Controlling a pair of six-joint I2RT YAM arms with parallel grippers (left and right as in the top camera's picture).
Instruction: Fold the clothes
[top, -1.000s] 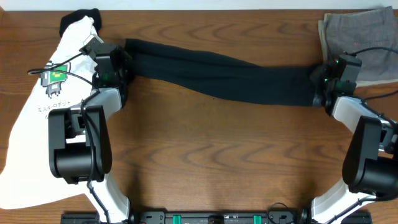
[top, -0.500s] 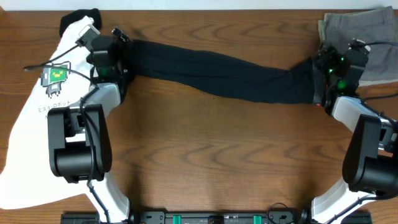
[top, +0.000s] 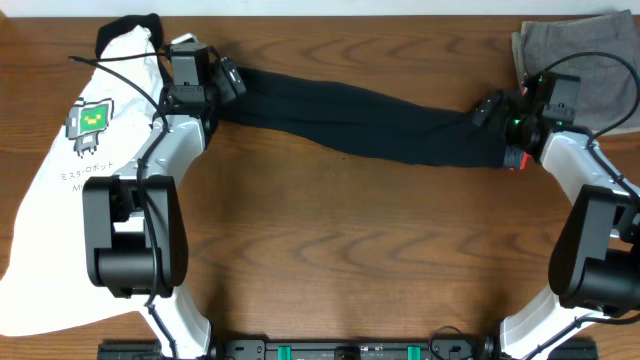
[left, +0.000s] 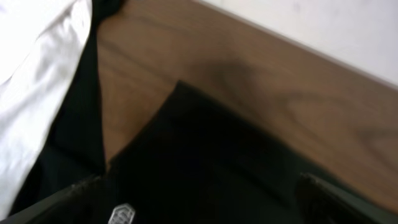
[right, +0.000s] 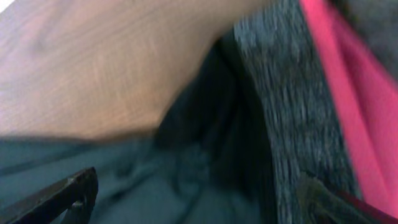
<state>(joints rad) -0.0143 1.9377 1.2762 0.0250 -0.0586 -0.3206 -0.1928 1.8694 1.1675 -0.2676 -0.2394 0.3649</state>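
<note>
The clothes, black trousers (top: 360, 120), lie stretched across the back of the wooden table, leg ends to the left and waist to the right. My left gripper (top: 232, 82) hovers open over the leg ends. In the left wrist view black cloth (left: 205, 149) fills the space between the spread fingertips (left: 81, 186), and nothing is pinched. My right gripper (top: 483, 110) stands open over the waist end. In the right wrist view its fingertips (right: 78, 190) straddle dark cloth (right: 186, 174) beside the grey waistband (right: 280, 106) with its coral red edge (right: 348, 106).
A white T-shirt (top: 60, 190) with a green robot print covers the table's left side, a black piece (top: 130, 25) showing at its top. Grey-olive folded trousers (top: 590, 60) sit at the back right corner. The table's far edge runs just behind the trousers.
Both grippers have gone from shut to open and let go of the trousers' ends. The left gripper has shifted right, the right one left over the waist.
</note>
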